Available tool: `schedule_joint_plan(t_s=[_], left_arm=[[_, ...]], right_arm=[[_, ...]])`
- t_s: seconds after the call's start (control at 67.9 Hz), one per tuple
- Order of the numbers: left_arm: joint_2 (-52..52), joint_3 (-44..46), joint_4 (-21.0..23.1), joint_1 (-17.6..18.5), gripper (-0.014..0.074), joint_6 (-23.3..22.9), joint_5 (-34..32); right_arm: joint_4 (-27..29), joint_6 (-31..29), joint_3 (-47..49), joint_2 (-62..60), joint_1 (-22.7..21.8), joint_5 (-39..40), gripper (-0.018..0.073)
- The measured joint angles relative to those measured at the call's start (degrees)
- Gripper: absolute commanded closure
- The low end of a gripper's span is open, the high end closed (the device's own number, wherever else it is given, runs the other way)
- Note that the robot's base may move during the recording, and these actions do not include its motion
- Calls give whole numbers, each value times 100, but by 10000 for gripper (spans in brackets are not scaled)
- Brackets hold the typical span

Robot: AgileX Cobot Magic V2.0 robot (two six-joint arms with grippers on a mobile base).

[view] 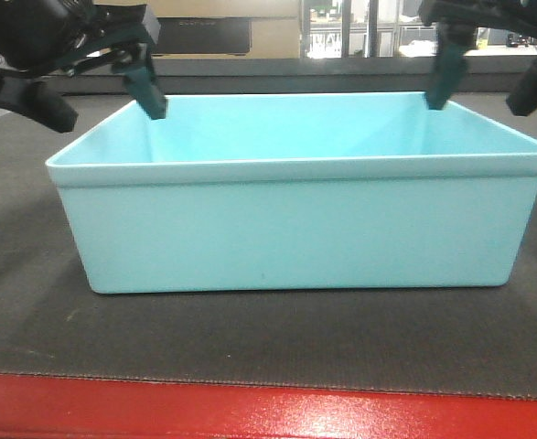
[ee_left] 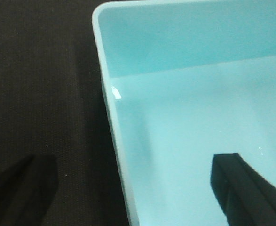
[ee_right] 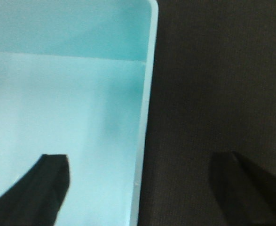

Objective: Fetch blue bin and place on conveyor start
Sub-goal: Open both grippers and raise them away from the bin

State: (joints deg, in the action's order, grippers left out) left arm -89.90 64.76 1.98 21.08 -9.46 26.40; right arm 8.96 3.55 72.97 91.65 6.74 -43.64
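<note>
The blue bin [view: 295,215] sits flat on the dark belt of the conveyor start [view: 250,343], centre frame, so placing looks done. The left gripper [ee_left: 133,188] and right gripper [ee_right: 140,188] straddle its side walls, jaws spread; only retreat remains.

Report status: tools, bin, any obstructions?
Left tool and right tool open, each straddling a side wall. Blue bin sitting on conveyor start. Nothing in the way.
</note>
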Motion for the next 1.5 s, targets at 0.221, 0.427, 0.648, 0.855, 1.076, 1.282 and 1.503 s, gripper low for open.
schedule_joint_plan(t_s=[0.221, 0.427, 0.648, 0.855, 1.076, 1.282, 1.503], left_arm=[[414, 278, 11, 0, 197, 12, 480], [1224, 538, -198, 0, 530, 23, 686], [2088, 479, -914, -15, 707, 34, 1308], [2987, -562, -929, -577, 707, 34, 973], [4263, -2297, -891, -840, 707, 34, 73], [5729, -3677, -879, -848, 707, 34, -380], [7128, -4100, -879, -848, 707, 34, -445]], right_arm=[[-68, 0, 0, -365, 0, -10, 139], [-488, -9, 0, -1232, 0, -21, 575], [-854, -9, -201, -2275, -87, 18, 720], [-938, 15, -1387, -3155, -506, 617, 720], [-984, 35, -3056, -4105, -583, 1537, 721], [-984, 35, -4417, -5318, -583, 2138, 721], [-984, 35, -4734, -6969, -583, 2325, 721]])
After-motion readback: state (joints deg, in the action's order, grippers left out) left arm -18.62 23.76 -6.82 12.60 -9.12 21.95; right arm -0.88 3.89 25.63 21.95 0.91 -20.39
